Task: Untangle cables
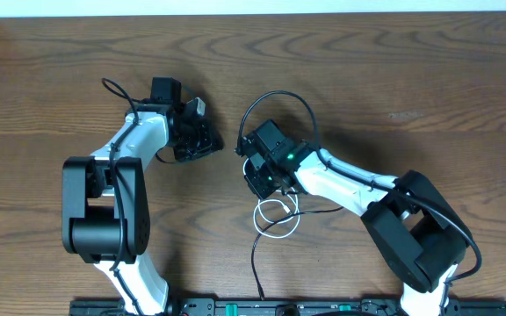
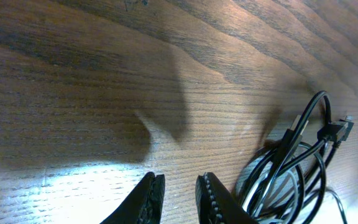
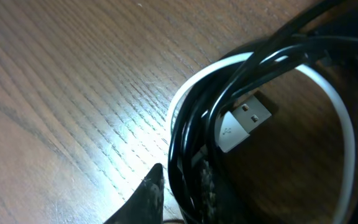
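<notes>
The black cable (image 1: 279, 95) lies under the right gripper and is bundled with the white cable (image 1: 275, 230), whose loops lie just in front of it. My right gripper (image 1: 257, 180) sits on the bundle. In the right wrist view, black cable (image 3: 229, 81) strands run between the fingers of the right gripper (image 3: 179, 180), which is closing on them. Beside them are the white cable (image 3: 347, 124) and its USB plug (image 3: 244, 124). My left gripper (image 1: 207, 140) stands left of the tangle. In its own view the left gripper (image 2: 180, 193) shows a narrow empty gap, with black cable loops (image 2: 291, 168) and a small plug (image 2: 337, 130) to its right.
A black cable tail (image 1: 255, 263) runs from the tangle toward the table's front edge. Bare wooden table (image 1: 411, 70) surrounds both arms. The arm bases stand along the front edge, and thicker arm wires (image 1: 117, 90) loop near the left wrist.
</notes>
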Tool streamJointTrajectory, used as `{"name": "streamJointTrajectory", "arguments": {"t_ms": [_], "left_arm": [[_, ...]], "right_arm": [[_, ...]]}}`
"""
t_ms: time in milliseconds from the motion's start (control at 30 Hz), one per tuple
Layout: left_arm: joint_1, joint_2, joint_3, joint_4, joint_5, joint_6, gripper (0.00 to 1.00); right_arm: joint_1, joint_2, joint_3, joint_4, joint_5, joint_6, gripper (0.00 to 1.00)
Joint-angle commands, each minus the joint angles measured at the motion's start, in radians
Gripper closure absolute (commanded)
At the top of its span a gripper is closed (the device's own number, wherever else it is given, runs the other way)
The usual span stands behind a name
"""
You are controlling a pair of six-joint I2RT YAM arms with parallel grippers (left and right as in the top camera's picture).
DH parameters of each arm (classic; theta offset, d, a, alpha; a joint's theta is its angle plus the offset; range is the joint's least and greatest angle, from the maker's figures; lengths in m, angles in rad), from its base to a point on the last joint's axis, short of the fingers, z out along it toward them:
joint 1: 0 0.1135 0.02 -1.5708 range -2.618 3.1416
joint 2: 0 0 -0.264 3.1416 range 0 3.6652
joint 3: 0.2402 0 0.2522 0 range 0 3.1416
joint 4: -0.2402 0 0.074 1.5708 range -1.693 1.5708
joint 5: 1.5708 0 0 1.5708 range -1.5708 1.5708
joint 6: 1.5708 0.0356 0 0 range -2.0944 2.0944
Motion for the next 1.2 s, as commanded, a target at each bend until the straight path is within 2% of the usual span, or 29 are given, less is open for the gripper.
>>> {"name": "streamJointTrajectory", "arguments": {"t_ms": [0,100,233,467,600,633,667,700,733,833,1000,1167], "left_arm": [[0.022,-0.023,0.009,0.000,0.068,0.010,0.76],[0.040,-0.023,0.009,0.000,0.140,0.031,0.76],[0.062,-0.023,0.009,-0.003,0.185,0.060,0.75],[0.115,-0.023,0.009,-0.022,0.189,0.059,0.75],[0.116,-0.023,0.009,-0.023,0.191,0.059,0.75],[0.115,-0.023,0.009,-0.023,0.191,0.059,0.73],[0.115,-0.023,0.009,-0.023,0.191,0.059,0.73],[0.115,-0.023,0.009,-0.023,0.191,0.059,0.72],[0.115,-0.023,0.009,-0.023,0.190,0.059,0.72],[0.115,-0.023,0.009,-0.023,0.190,0.059,0.72],[0.115,-0.023,0.009,-0.022,0.190,0.059,0.72],[0.113,-0.023,0.009,-0.022,0.190,0.059,0.72]], "right_arm": [[0.010,0.007,-0.014,-0.003,0.016,0.008,0.88],[0.010,0.007,-0.015,-0.003,0.016,0.008,0.99],[0.005,0.003,-0.014,0.025,-0.023,-0.024,0.99],[-0.068,-0.004,-0.014,0.080,-0.524,-0.201,0.99],[-0.090,-0.004,-0.014,0.079,-0.555,-0.219,0.99],[-0.094,-0.004,-0.014,0.081,-0.551,-0.219,0.97],[-0.097,-0.004,-0.014,0.082,-0.549,-0.218,0.90],[-0.100,-0.004,-0.014,0.083,-0.549,-0.218,0.72],[-0.106,-0.004,-0.014,0.086,-0.547,-0.218,0.63],[-0.131,-0.004,-0.014,0.113,-0.516,-0.177,0.52],[-0.180,-0.004,-0.014,0.225,-0.496,-0.019,0.51],[-0.181,-0.004,-0.014,0.328,-0.417,0.137,0.57]]}}
